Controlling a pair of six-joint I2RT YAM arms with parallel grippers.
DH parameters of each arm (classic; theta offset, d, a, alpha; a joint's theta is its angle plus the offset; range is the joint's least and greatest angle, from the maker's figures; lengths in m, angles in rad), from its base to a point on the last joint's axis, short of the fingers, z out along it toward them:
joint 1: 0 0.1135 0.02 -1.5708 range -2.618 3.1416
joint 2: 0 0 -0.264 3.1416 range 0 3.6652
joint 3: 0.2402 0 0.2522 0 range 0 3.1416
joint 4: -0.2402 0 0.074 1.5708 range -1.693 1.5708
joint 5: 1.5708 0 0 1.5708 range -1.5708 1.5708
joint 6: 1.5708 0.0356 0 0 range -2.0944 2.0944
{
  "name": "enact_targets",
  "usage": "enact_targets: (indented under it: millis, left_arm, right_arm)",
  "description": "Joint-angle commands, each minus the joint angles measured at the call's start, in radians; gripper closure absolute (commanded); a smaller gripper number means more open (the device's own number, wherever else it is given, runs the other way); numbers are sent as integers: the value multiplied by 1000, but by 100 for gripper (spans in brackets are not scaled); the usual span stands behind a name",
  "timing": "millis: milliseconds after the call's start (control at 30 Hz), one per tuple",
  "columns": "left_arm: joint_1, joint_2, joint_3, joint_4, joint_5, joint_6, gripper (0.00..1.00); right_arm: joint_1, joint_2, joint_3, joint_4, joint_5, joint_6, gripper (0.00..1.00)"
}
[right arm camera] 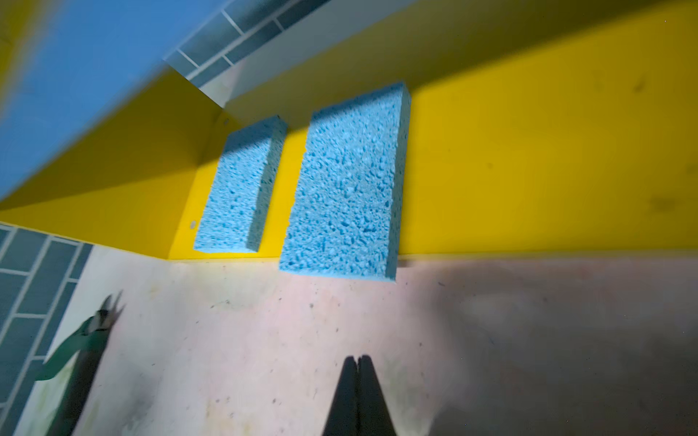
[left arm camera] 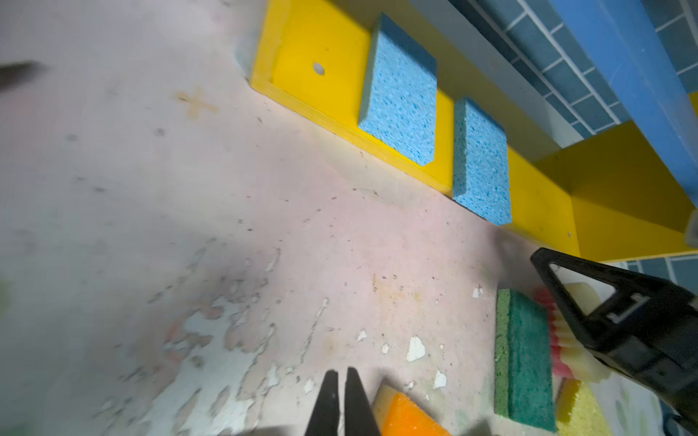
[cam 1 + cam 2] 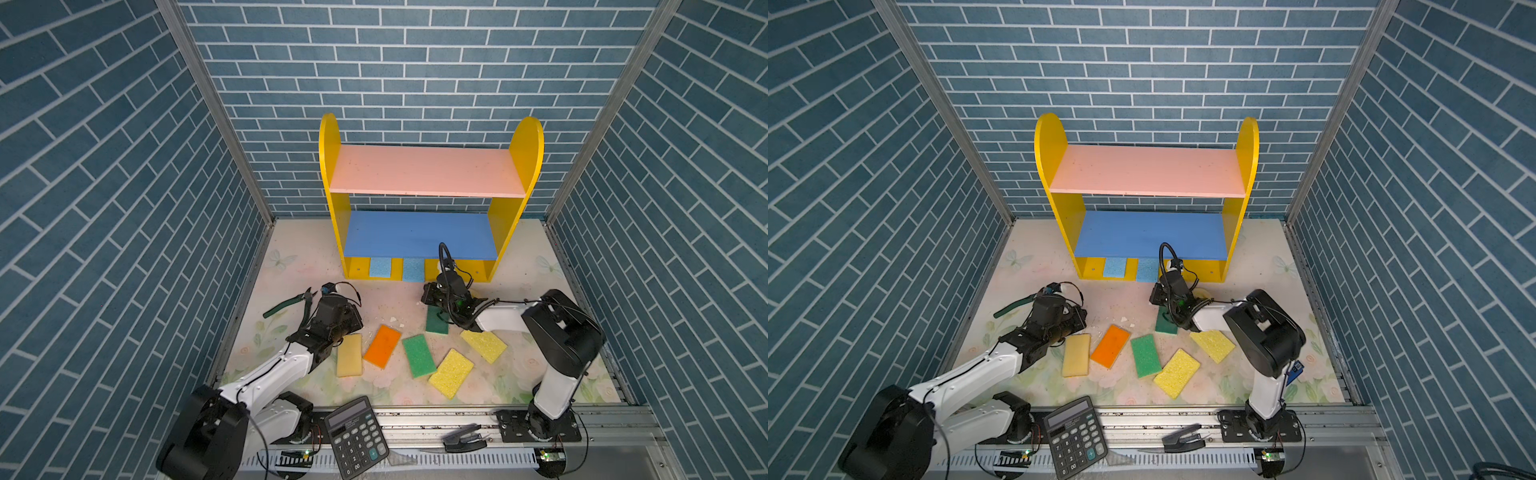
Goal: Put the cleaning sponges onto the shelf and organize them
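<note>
A small shelf (image 3: 525,149) with yellow side panels, a pink top board and a blue middle board stands at the back of the bench (image 3: 299,266). On its yellow base lie two sponges side by side. The light blue sponge (image 3: 380,267) sits fully on the base, and the second light blue sponge (image 3: 412,270) overhangs the front edge.

On the bench in front lie a pale yellow sponge (image 3: 349,355), an orange sponge (image 3: 382,346), a green sponge (image 3: 419,355), a yellow sponge (image 3: 451,373) and a second yellow sponge (image 3: 484,345). A dark green sponge (image 3: 436,322) lies partly under the right arm, with a yellow-and-pink sponge (image 2: 559,339) beside it, half hidden.

The left tool (image 2: 342,377) is near the orange sponge, fingers together and empty. The right tool (image 1: 358,362) is low before the shelf, fingers pressed together and empty.
</note>
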Motion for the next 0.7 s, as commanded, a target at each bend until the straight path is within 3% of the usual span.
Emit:
enact_targets:
  millis: [0, 200, 500, 667]
  left_arm:
    - [-11, 129, 48, 280, 170, -5, 95]
    - [-58, 424, 135, 618, 259, -123, 100]
    - [-137, 721, 261, 849, 231, -217, 100]
    - [-160, 800, 316, 848, 193, -231, 100]
  right_arm:
    - [3, -125, -70, -72, 53, 16, 100]
    - [0, -296, -162, -132, 141, 19, 100]
    - [-18, -490, -269, -223, 213, 19, 100]
    - [-34, -603, -319, -290, 249, 10, 100]
